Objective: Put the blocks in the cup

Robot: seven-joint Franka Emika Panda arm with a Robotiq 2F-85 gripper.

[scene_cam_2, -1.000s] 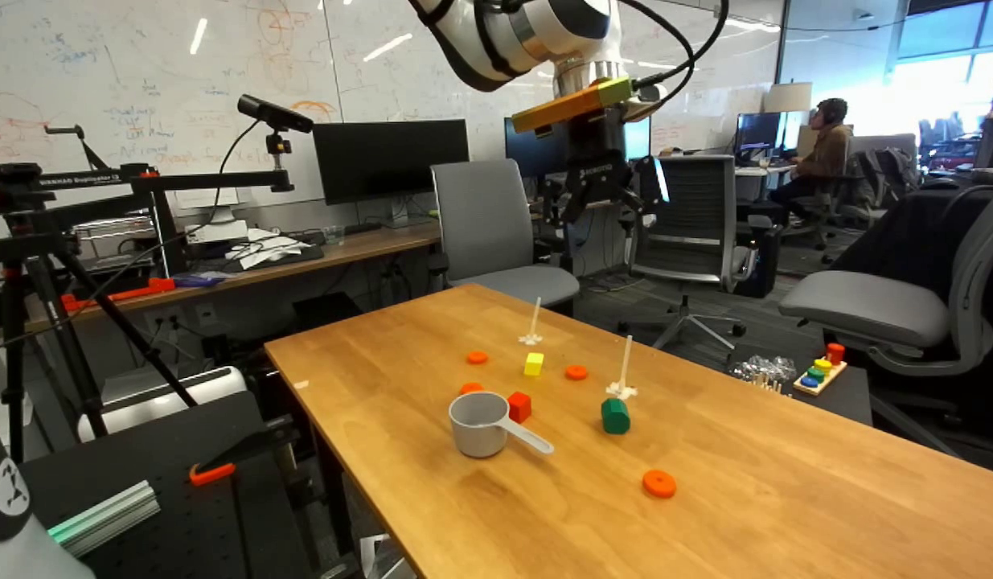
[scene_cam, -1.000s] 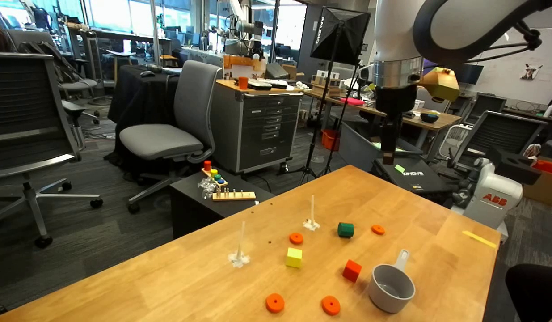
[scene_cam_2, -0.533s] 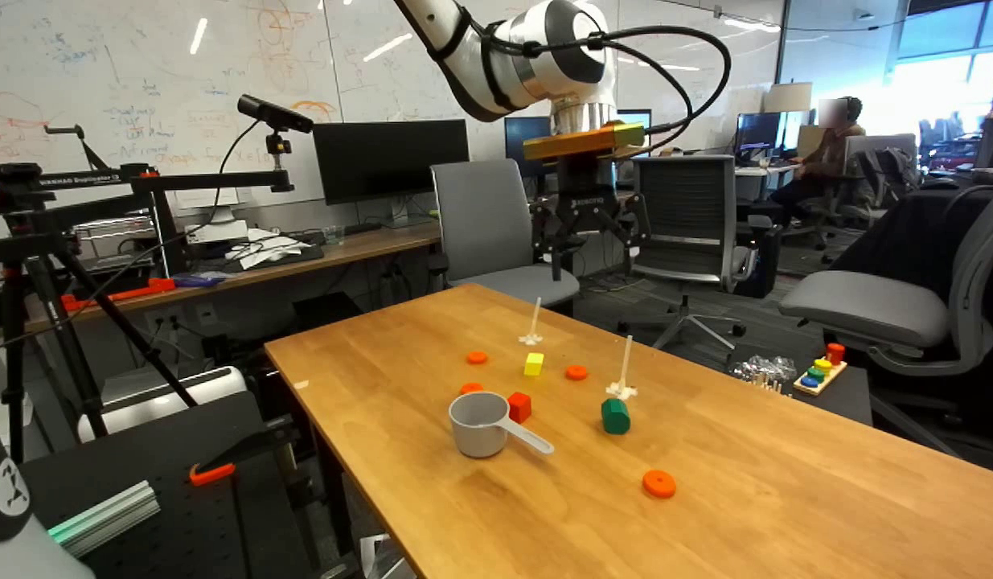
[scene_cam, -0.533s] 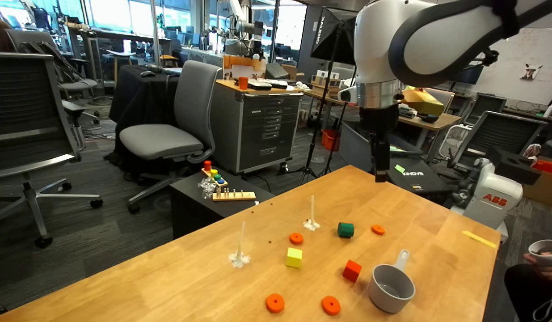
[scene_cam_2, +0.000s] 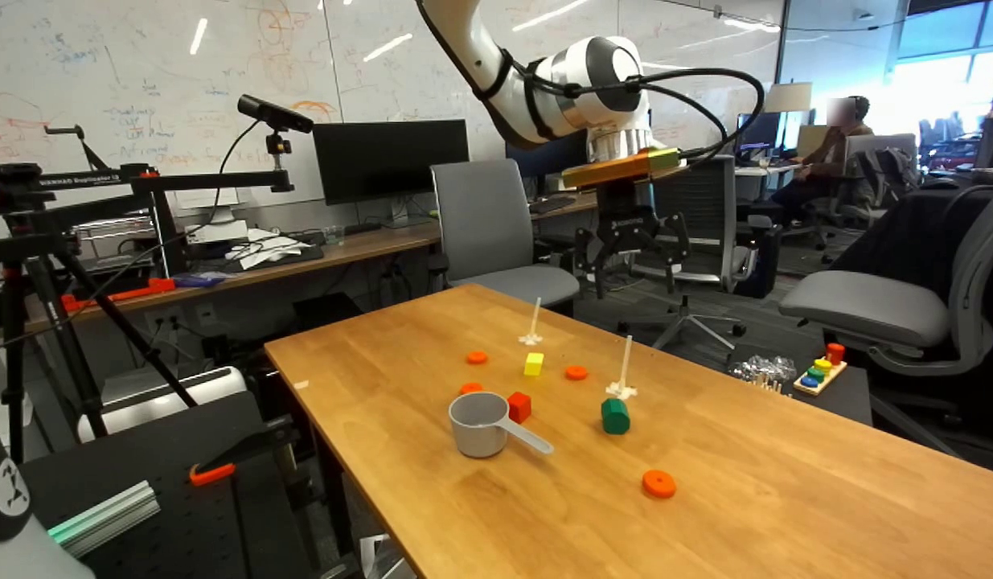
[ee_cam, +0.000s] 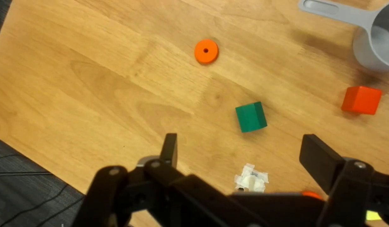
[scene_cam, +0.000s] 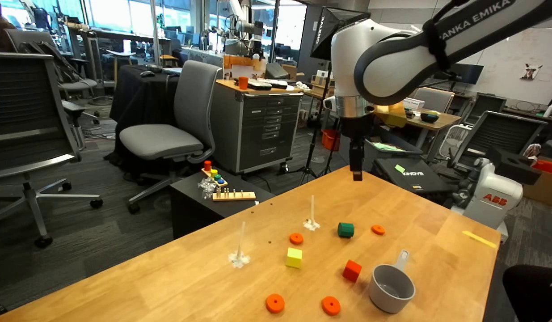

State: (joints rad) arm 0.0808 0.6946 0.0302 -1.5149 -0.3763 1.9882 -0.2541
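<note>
- In an exterior view I see the surface [scene_cam: 182, 286] and, to the near right, the cup [scene_cam: 387, 305] standing upright, its handle pointing to the far side. The red block [scene_cam: 352, 271] sits just left of the cup, apart from it. Farther left lies the yellow block [scene_cam: 294, 258]; the green block [scene_cam: 346, 230] lies on the far side of both.
- There too, an orange disc [scene_cam: 378, 230] lies flat to the right of the green block and a second disc [scene_cam: 296, 240] just beyond the yellow block. A third disc [scene_cam: 274, 307] and a fourth disc [scene_cam: 330, 308] lie on the near side. A peg [scene_cam: 241, 241] and another peg [scene_cam: 312, 209] stand upright toward the far left edge.
- In an exterior view my end effector [scene_cam_2: 634, 283] hangs well above the surface, pointing down, jaws spread wide, with hold of nothing. Here the cup is on the left; the red block and the fourth disc show partly hidden behind it.
- In the wrist view my fingers [ee_cam: 169, 149] stand far apart on the near side. On the surface below, the green block lies beyond them; the cup is at the far right, cut off by the frame, the red block just on its near side. I partly cover the second disc, and only a corner of the yellow block shows at the near right.
</note>
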